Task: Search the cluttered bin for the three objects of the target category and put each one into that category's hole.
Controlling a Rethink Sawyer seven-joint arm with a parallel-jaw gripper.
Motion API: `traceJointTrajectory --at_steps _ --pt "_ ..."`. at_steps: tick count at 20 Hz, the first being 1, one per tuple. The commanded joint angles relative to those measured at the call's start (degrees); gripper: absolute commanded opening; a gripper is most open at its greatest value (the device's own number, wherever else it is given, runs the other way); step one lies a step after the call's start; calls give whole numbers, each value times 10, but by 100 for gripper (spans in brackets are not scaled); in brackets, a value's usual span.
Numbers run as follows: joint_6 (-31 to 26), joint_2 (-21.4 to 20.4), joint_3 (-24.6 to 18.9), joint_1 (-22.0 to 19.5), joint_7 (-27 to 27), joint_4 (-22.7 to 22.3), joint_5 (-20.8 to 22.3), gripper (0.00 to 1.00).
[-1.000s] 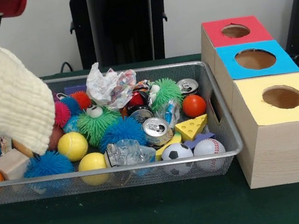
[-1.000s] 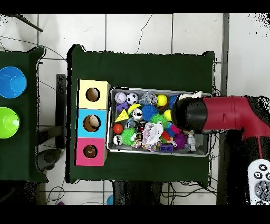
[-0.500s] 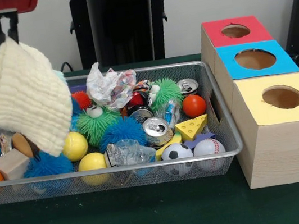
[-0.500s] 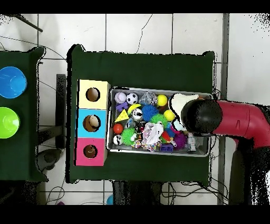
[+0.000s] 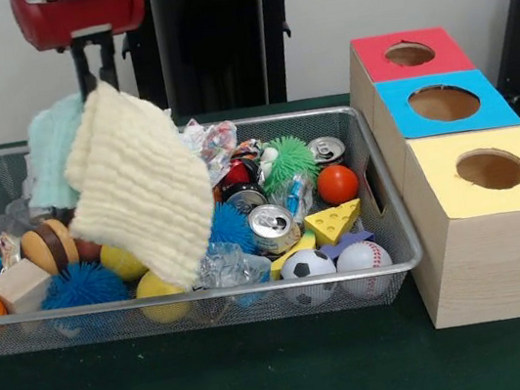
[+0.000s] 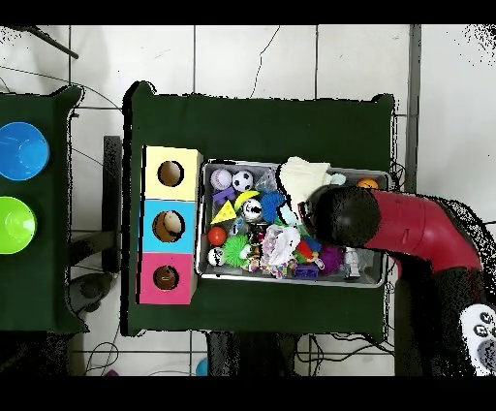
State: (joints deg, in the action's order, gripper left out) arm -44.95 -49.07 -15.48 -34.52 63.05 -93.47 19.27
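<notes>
While hanging: cream cloth (image 5: pixel 136 190) dangles over the cluttered bin (image 5: pixel 397 233), soft, light, floppy.
Hold: my gripper (image 5: pixel 97 79) pinches its top corner; best taken there.
Behind: teal cloth (image 5: pixel 53 151).
Beside: wooden boxes (image 5: pixel 482 219).

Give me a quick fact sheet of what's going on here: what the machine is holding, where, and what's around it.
Holding: cream knitted cloth, pinched at its top corner by the tool
Cloth position: hanging above the wire-mesh basket, over its middle-left part
Behind the cloth: a pale teal cloth
Basket contents: balls, spiky toys, crushed cans, a yellow cheese wedge
Beside the basket: three wooden boxes with holes, topped red, blue and yellow
Arm: red, reaching over the basket
</notes>
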Motion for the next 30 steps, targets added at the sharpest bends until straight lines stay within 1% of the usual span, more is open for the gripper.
traceJointTrajectory --at_steps 1,6,9,11,13,16,20,23,28,29,30 --pt "53 -2 -41 38 102 -60 -48 0" --pt "54 3 -16 76 131 -62 -64 0" --pt "87 15 -7 91 148 -73 -71 0" --pt "115 19 -9 96 157 -85 -82 0" --pt "145 28 -20 96 164 -102 -106 0" --pt "168 42 -22 112 174 -109 -129 0" --pt "150 52 -2 139 173 -95 -147 0" --pt "111 57 22 158 162 -78 -145 0" --pt "95 59 36 166 146 -70 -149 0" --pt "93 59 38 167 143 -69 -150 100" --pt "88 61 40 169 141 -67 -150 100"
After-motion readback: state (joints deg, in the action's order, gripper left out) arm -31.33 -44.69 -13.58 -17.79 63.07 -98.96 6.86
